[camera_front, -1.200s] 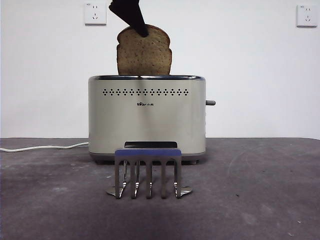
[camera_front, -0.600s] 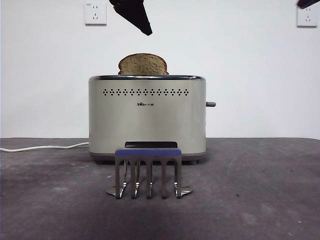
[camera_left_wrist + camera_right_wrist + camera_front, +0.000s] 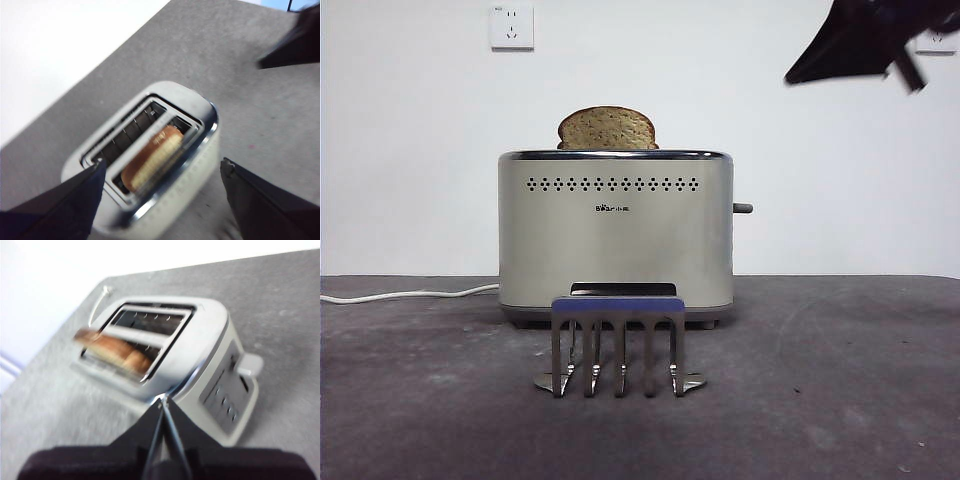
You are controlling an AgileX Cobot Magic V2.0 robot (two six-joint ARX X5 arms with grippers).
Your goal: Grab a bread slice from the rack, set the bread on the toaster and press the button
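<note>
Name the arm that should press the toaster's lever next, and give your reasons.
Right, probably. The right gripper, jaws shut, looks down at the toaster from the end with the lever. The left gripper hangs open above the slice of bread in its slot.

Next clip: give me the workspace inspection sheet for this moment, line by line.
Surface: dark grey table, lightly scuffed.
Job's things: slice of bread sits in one toaster slot, domed top showing; rack stands in front, holding no bread.
Clutter: nothing seen.
Grippers: left gripper open above the toaster; right gripper shut, above the toaster's lever end.
Cables: white cord on the table.
Surroundings: white wall, two sockets.
</note>
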